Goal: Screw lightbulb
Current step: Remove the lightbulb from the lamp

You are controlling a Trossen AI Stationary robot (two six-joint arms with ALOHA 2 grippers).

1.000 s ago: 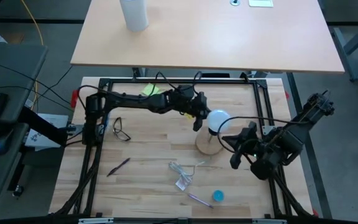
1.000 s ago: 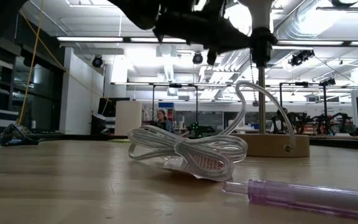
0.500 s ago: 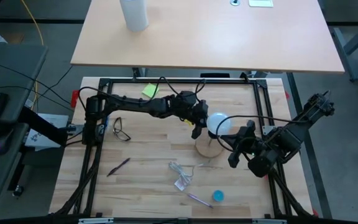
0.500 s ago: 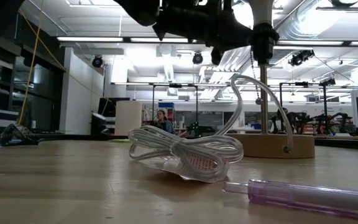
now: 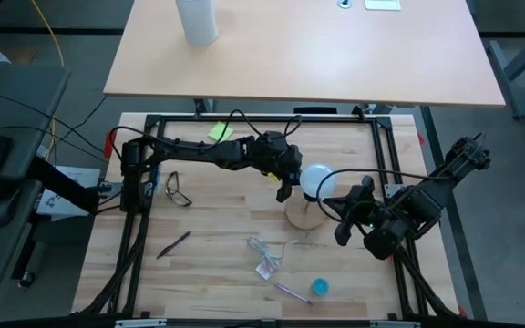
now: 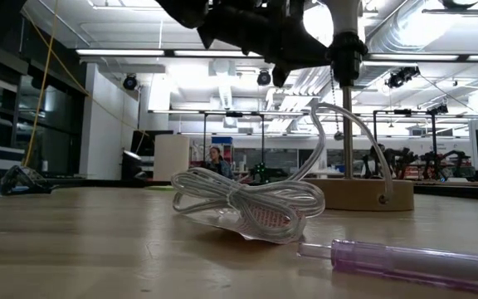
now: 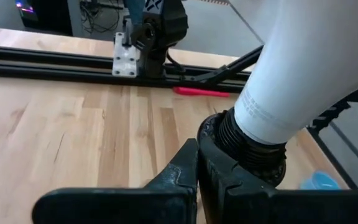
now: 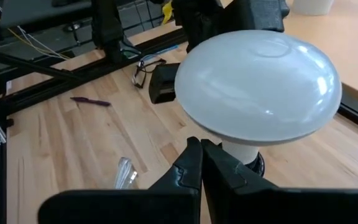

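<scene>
Nearest the front edge of the butcher-block table (image 5: 217,228): a translucent purple pen (image 6: 405,262) is lying flat, with a small blue cap (image 5: 320,287) sitting just beside it in the high view. Behind the pen, a coiled white cable (image 6: 251,203) with a tag is sitting in the middle of the wood, one loop arching up toward the lamp. A dark pen (image 5: 175,243) is lying off toward the left arm's side, and dark-framed glasses (image 5: 177,190) are resting further back near that arm's base.

Mid-table, the round wooden disc base (image 6: 363,193) is standing flat, with a thin stem rising from it to a ribbed black socket (image 7: 250,149). The lightbulb (image 8: 258,87) is sitting upright in that socket: smooth frosted white globe, cone neck going down into the socket collar.

The left gripper (image 7: 197,171) is hovering just beside the socket, fingers pressed together, gripping nothing. The right gripper (image 8: 202,163) is held high on the opposite side of the bulb, beside the globe, fingers also pressed together and empty. Both arms are crowding the lamp, one on each side.

Further back: black aluminium frame rails (image 5: 262,117) are boxing in the table, a yellow sticky note (image 5: 219,133) is lying at the far rail, and a red marker (image 7: 204,92) is lying along a rail. Beyond, a second tan desk (image 5: 335,64) is carrying a tall white cylinder (image 5: 196,20).
</scene>
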